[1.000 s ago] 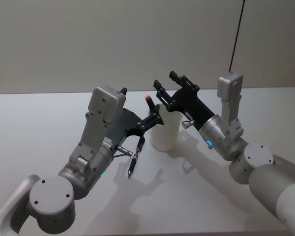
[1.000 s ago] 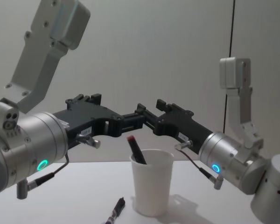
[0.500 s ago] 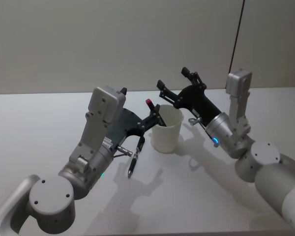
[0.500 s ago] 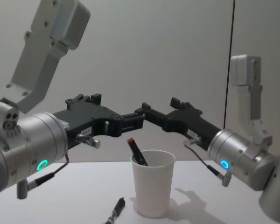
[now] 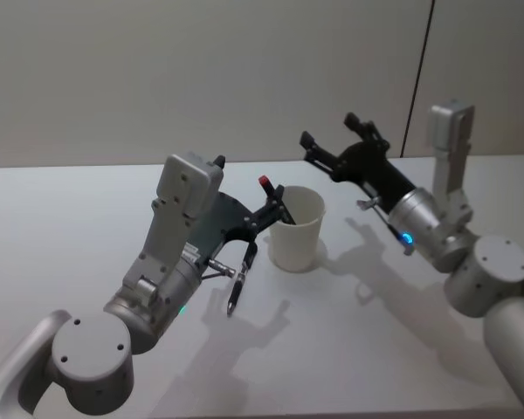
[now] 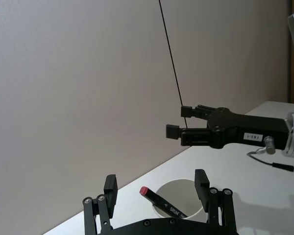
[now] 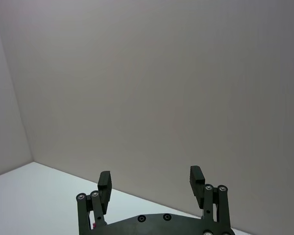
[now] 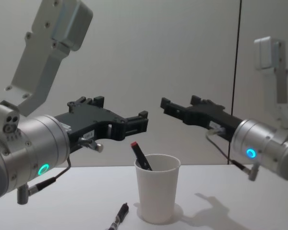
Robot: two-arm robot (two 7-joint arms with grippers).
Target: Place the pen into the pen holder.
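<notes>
The pen holder [image 5: 297, 231], a plain white paper cup, is seen upright on the white table [image 5: 61, 218] at the centre of the head view and at the lower centre of the chest view [image 8: 157, 191]. 1 red-capped pen [image 8: 139, 155] is lodged inside it, tilted, with its cap raised above the rim on the cup's left side; the cap is also seen just past the left gripper's fingers in the left wrist view [image 6: 159, 202]. A black pen [image 5: 238, 284] is laid flat on the table to the lower left of the cup, apart from it. The left gripper [image 5: 279, 206] is held just left of the cup's rim, above the table, its 2 fingers spread and nothing gripped between them [image 6: 156, 183]. The right gripper [image 5: 329, 131] is held in the air at the upper right of the cup, well clear of the rim, likewise spread wide and empty [image 7: 150, 175]. In the chest view it is found at the right of centre [image 8: 178, 104], higher than the cup.
</notes>
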